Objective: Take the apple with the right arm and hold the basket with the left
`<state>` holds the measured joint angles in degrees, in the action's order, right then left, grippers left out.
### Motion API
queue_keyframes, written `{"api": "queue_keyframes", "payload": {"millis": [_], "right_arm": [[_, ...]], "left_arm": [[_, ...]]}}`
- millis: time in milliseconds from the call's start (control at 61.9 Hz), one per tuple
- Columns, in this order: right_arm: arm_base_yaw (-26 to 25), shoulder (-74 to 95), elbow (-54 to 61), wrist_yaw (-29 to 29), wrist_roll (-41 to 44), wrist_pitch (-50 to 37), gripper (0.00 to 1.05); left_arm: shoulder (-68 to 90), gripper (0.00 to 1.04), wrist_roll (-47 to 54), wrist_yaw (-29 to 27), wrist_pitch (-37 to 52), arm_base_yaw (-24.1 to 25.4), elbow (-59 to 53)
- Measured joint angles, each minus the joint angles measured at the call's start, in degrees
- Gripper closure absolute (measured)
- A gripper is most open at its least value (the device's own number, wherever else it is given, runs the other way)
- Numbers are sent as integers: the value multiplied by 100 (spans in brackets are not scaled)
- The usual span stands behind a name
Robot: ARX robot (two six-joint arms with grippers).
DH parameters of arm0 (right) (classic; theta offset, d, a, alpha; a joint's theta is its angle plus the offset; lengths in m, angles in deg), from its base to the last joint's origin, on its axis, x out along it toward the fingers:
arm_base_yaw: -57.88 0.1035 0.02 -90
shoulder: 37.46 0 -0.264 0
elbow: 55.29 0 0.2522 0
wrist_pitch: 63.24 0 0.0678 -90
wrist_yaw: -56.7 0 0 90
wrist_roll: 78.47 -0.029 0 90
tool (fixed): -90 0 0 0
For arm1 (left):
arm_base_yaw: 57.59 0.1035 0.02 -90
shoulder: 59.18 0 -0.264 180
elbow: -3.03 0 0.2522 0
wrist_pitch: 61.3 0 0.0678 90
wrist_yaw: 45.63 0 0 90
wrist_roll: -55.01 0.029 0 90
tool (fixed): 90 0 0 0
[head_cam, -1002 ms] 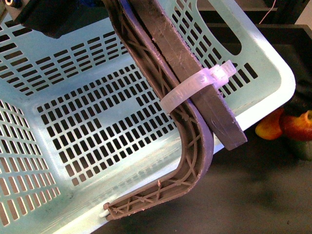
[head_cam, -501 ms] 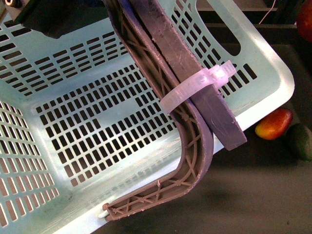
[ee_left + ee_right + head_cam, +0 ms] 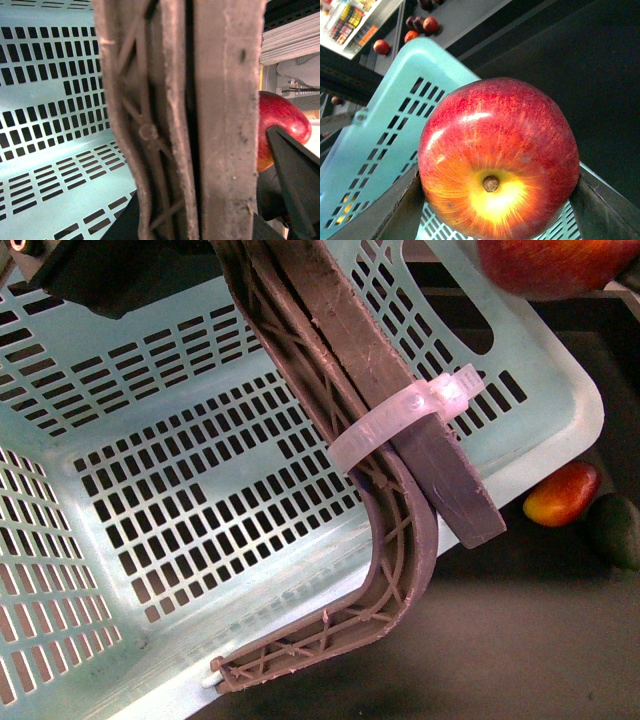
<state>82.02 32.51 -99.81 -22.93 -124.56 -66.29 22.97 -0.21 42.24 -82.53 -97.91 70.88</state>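
Right gripper (image 3: 497, 197) jaws pinch the apple (image 3: 497, 150), held over the basket's (image 3: 585, 415) far corner. Left gripper (image 3: 192, 225) jaws appear clamped on its handle (image 3: 395, 540). Risk: the round apple slips and falls outside the basket.

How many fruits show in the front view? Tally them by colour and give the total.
Red apple: 1
Red-and-yellow fruit: 1
Dark green fruit: 1
Total: 3
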Motion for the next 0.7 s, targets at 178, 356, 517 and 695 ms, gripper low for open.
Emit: {"api": "queue_keyframes", "payload": {"millis": [178, 356, 517, 695], "right_arm": [[260, 155, 22, 4, -127, -42, 34], [437, 302, 22, -17, -201, -76, 34], [455, 330, 22, -55, -219, -35, 16], [299, 146, 22, -79, -188, 195, 9]], "left_arm": [[0, 89, 2, 0, 0, 0, 0], [0, 89, 2, 0, 0, 0, 0], [0, 89, 2, -2, 0, 0, 0], [0, 89, 0, 0, 0, 0, 0]]}}
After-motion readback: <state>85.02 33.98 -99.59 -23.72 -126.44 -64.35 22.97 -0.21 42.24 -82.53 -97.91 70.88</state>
